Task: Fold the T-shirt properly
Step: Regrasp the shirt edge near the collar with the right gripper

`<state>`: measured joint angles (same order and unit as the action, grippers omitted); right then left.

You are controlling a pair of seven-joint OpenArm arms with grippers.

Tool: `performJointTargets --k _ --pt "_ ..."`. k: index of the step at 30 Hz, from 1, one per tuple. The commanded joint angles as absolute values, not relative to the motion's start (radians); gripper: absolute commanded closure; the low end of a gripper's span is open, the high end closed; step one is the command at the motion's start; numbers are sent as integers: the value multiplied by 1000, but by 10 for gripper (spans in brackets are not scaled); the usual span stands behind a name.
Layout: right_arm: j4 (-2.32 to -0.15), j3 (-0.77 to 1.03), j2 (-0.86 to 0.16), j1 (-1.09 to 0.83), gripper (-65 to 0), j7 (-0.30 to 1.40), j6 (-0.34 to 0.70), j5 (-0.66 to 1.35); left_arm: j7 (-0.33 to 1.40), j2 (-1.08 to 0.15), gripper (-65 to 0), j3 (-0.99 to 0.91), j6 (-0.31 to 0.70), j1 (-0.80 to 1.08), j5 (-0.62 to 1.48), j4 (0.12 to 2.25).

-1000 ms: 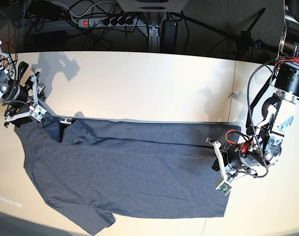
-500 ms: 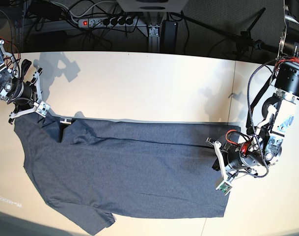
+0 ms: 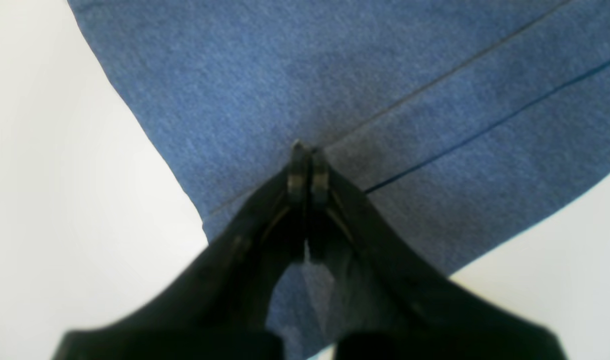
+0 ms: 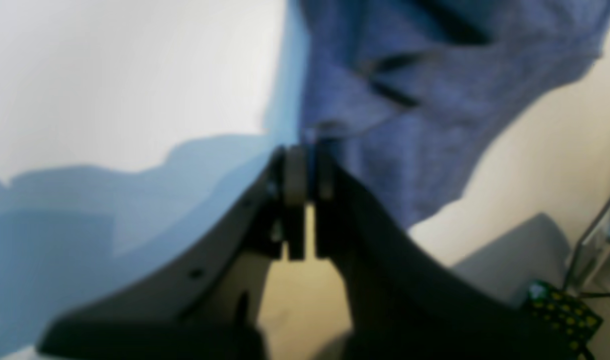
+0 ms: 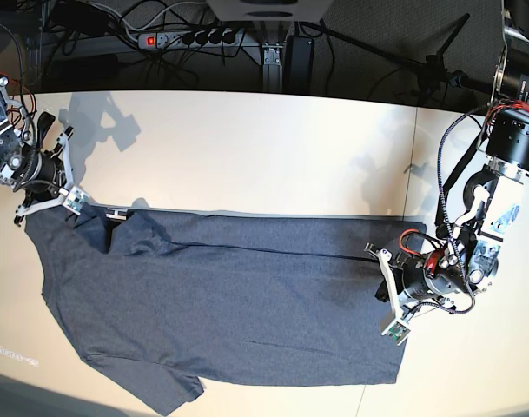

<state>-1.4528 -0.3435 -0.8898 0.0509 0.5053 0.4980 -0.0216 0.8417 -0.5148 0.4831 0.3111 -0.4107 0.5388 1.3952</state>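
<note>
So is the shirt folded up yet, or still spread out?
Mostly spread out. The T-shirt lies flat across the table, with only its top edge turned over in a narrow strip. Both sleeves show, and a small white mark near the top edge.

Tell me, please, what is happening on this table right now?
A two-armed robot is working on folding a blue-grey T-shirt spread flat on the pale table. The right gripper is shut above the shirt's upper corner near the sleeve, with that bit of cloth still on the surface. The left gripper is shut above the shirt's hem edge at the opposite end, clear of the cloth. One long edge already lies folded over along the shirt; the other sleeve is not yet folded in.
</note>
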Motion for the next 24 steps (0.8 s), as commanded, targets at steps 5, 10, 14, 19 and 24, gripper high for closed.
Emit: performJointTargets --k 5,10,14,19,24 --pt "-1465 -331 -934 143 0 525 513 73 828 -527 0 475 337 -441 542 1412" --pt "-1466 -331 -946 193 0 546 513 131 828 -527 0 475 337 -441 542 1412" --pt "-1466 -332 -950 222 0 546 514 143 828 -527 0 475 337 -441 542 1412" --pt "-1466 -332 -949 247 0 545 515 165 828 -527 0 475 337 -441 542 1412" --pt "-1458 -332 -945 249 0 530 521 162 828 -527 0 475 337 -441 542 1412"
